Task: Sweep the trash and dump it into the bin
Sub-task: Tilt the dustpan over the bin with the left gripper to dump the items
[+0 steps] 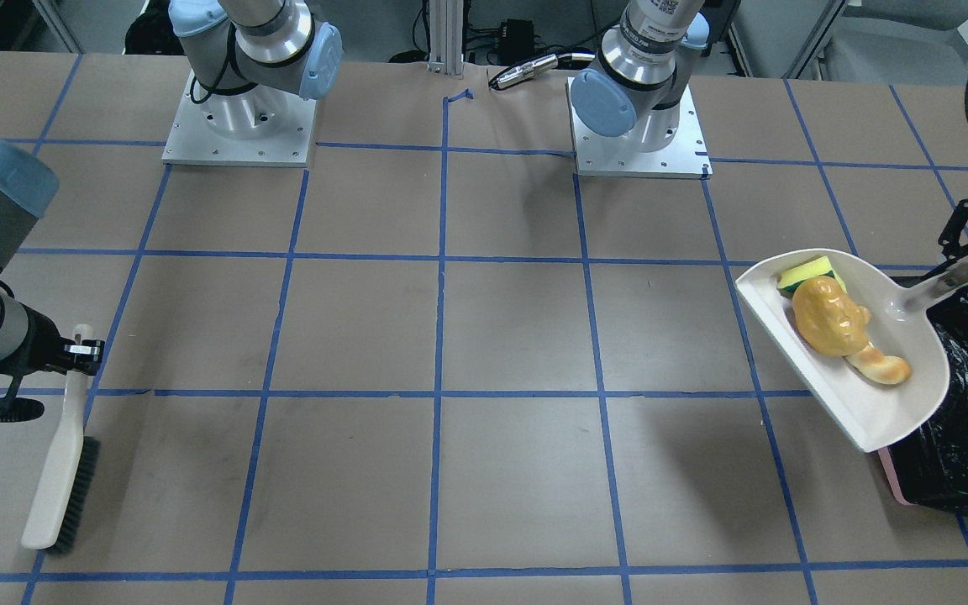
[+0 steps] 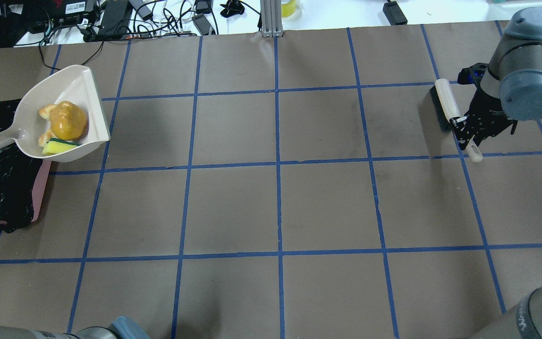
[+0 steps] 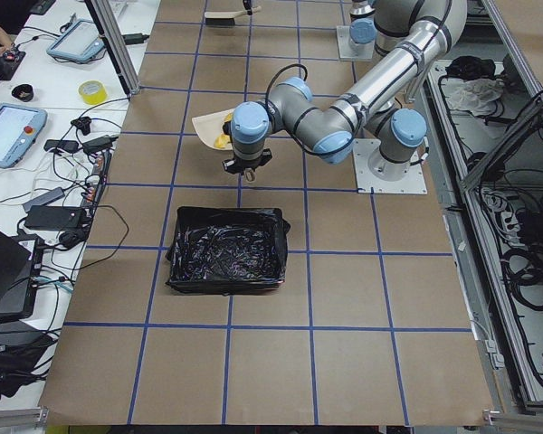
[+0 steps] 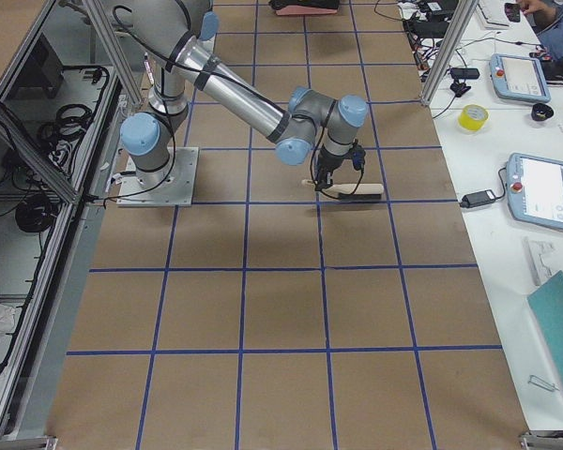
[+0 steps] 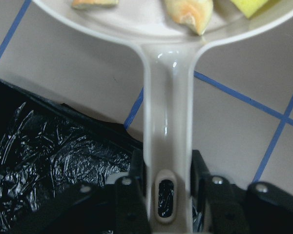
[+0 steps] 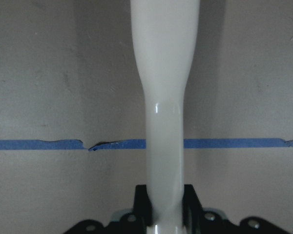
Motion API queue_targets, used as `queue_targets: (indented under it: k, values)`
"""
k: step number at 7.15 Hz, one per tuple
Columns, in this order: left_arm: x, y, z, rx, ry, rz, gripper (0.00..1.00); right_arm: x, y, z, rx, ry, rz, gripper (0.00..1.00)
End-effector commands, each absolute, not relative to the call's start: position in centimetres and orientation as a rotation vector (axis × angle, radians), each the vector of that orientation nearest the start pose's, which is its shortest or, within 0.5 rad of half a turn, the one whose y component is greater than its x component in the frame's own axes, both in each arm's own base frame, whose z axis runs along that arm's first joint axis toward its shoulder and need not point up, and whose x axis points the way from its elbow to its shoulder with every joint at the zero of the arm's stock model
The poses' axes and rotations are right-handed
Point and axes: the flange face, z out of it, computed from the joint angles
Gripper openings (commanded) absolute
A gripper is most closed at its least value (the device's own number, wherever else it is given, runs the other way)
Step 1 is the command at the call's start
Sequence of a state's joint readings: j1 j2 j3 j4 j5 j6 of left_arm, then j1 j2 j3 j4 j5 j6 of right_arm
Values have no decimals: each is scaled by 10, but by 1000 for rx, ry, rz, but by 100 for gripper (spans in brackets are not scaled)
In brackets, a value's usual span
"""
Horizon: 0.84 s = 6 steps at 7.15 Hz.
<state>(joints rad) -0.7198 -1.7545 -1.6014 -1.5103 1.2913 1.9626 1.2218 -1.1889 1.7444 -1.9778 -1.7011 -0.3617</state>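
— While the left gripper (image 5: 167, 187) has its jaws clamped tight on the dustpan handle (image 5: 167, 117), where does the trash end up?

— All three bits ride in the off-white dustpan (image 1: 875, 416). The lumpy golden potato piece (image 1: 824, 319) sits in the middle, with the yellow-and-green vegetable piece touching it on one side. The croissant (image 1: 881, 365) pokes out from under it on the other.

— And the bin?

— The pink bin (image 2: 40, 186) with its crinkly black bag (image 3: 226, 253) sits on the table (image 2: 275, 207) at the end on the robot's left. The pan is held up off the table just beside it. The left wrist cam shows the handle's end over the bag's edge, while the pan's body hangs over brown table.

— Right arm?

— Well apart from all that, at the opposite end. The right gripper (image 6: 167, 202) is closed around the white brush handle (image 6: 166, 97). The brush (image 1: 60, 470) points away from the robot, with its black bristles (image 1: 82, 491) low by the table. Honestly, nobody could tell from these shots whether the bristles touch the surface.
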Motion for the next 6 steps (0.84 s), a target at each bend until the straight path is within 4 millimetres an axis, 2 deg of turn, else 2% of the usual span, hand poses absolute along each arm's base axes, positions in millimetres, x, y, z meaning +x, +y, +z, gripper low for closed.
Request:
queue_targets:
  k: [1,2,3,4,6]
  values:
    - [360,-470,400,1620,2881,-360,0,-85,-587,238,-34,3213,241,74]
    - [382,-467,393,1602,2889,-354,0,-85,-588,241,-50,3216,233,82]
    - [402,-461,390,1623,2867,-317,0,-85,-589,248,-42,3219,212,96]
    - [419,-459,398,1602,2852,-290,0,-86,-591,269,-43,3234,155,100]
    - [477,-461,399,1541,2829,-163,0,-80,-586,336,-45,3267,35,100]
